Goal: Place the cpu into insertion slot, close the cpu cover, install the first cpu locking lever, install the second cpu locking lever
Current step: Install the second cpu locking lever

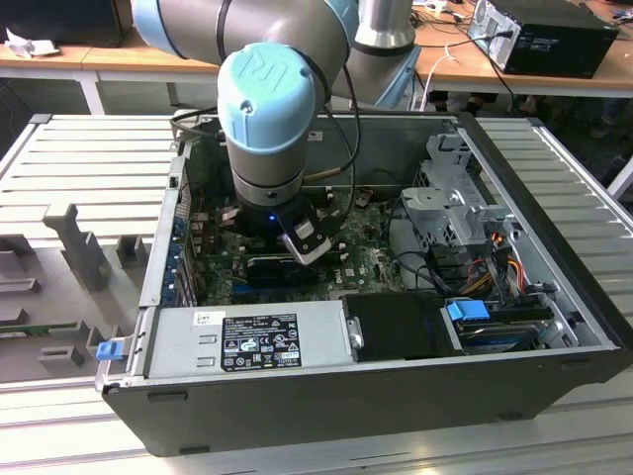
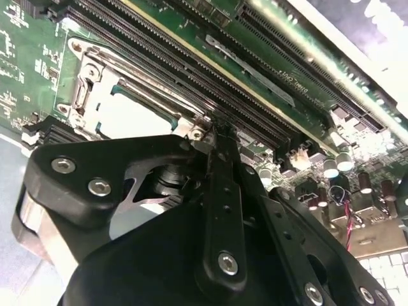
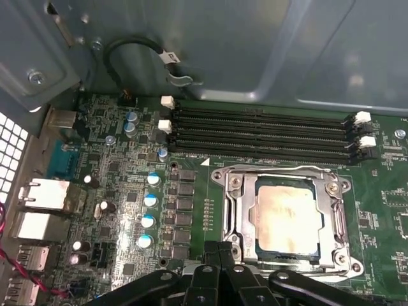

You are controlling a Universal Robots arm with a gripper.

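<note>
In the first wrist view the cpu [image 3: 285,220] lies flat in the insertion slot [image 3: 347,264], its dull silver top showing through the window of the cpu cover [image 3: 241,217]. The cover lies down over the chip. A thin wire locking lever [image 3: 280,168] runs along the socket edge nearest the memory slots. My gripper [image 3: 220,250] is shut, its fingertips pressed together just outside the socket edge opposite that lever. In the second wrist view the gripper [image 2: 215,127] meets at a socket corner, beside the cpu [image 2: 131,115]. I see nothing held between the fingers. The arm's wrist [image 1: 267,119] hangs over the open case.
Long black memory slots [image 3: 261,131] run beside the socket. Capacitors [image 3: 148,201] and rear ports [image 3: 44,194] stand on the other side, with a looped cable [image 3: 137,44] by the case wall. A power supply [image 1: 247,341] and drive cage [image 1: 450,208] crowd the case.
</note>
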